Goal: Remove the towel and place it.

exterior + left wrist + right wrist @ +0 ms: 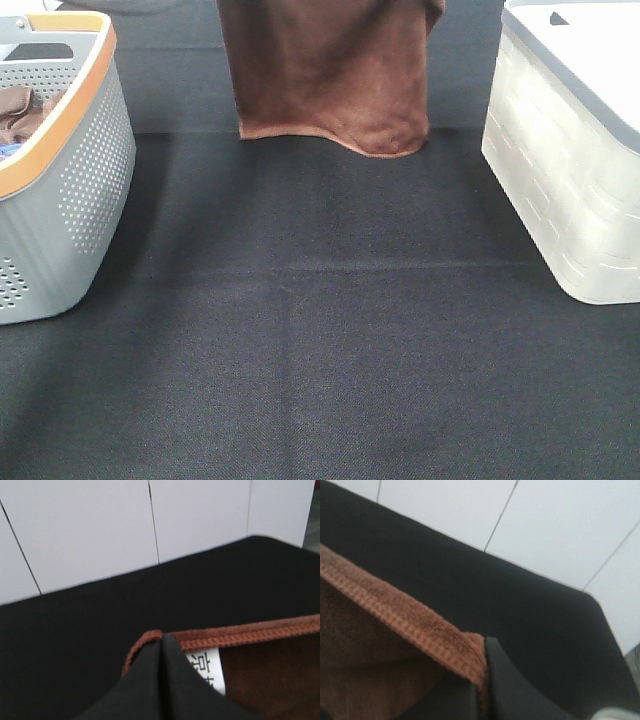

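Over black cloth table (pixel 320 350), white panelled wall (pixel 100 525) behind, both fingers pinching towel (pixel 330 70) corners

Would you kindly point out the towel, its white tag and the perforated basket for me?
towel (pixel 330 70), exterior high view, middle of the hanging cloth.
white tag (pixel 209 670), left wrist view, printed face.
perforated basket (pixel 85 190), exterior high view, grey side wall.

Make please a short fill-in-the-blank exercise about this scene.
1. The towel hangs held at two ____.
2. The left hand is shut beside the towel's white ____.
3. The laundry basket has an ____ rim.
4. The white bin stands on the ____ side of the high view.

Missing words: corners; tag; orange; right
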